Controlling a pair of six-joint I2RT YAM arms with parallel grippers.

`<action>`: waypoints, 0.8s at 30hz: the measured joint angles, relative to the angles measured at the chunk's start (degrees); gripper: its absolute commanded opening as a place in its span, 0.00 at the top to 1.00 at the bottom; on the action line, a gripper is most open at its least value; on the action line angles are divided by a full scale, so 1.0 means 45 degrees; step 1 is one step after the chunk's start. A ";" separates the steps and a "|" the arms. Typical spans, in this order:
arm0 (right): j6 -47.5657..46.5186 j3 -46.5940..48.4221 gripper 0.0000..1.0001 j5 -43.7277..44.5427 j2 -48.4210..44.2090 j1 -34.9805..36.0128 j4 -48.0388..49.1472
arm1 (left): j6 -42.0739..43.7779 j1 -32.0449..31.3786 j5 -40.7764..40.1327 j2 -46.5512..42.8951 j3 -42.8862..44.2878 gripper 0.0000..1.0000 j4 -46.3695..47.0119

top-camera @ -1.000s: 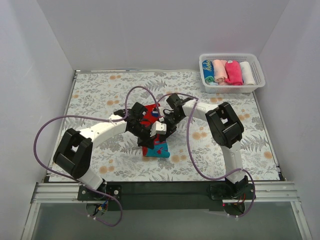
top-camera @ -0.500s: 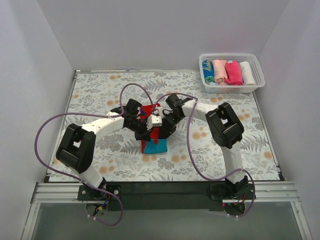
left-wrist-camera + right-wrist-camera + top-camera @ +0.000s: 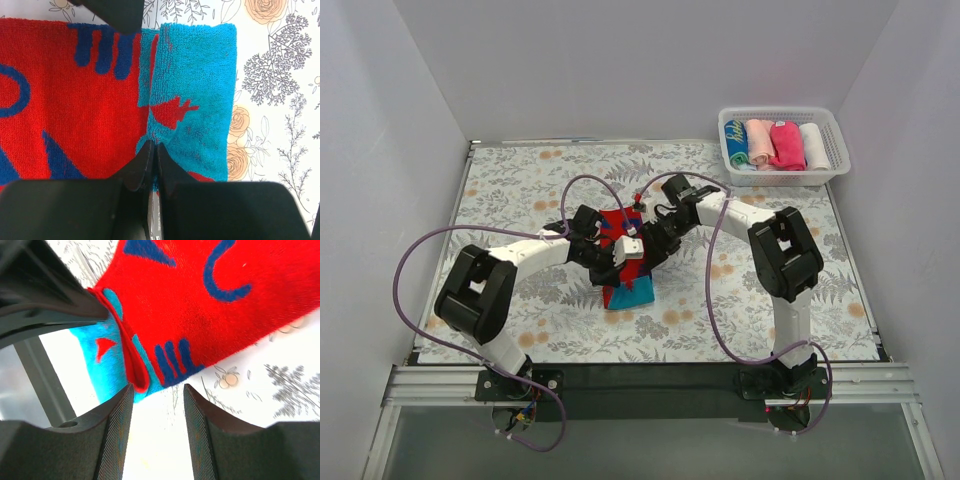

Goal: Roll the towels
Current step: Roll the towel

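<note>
While pinching the raised fold of the red towel (image 3: 75,100), mid-table on the floral table cloth (image 3: 760,290), with the left end effector (image 3: 152,147) closed tight, bring the right end effector (image 3: 157,388), parted and holding nothing just beside the fold's end, onto that same ridge. Then turn both together over the teal side, evenly, without dragging the cloth.
</note>
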 measured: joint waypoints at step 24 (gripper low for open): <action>0.0257 -0.0981 0.95 -0.0505 0.0248 0.0413 0.0053 | -0.0034 0.0019 -0.0170 0.0335 0.0015 0.80 0.0379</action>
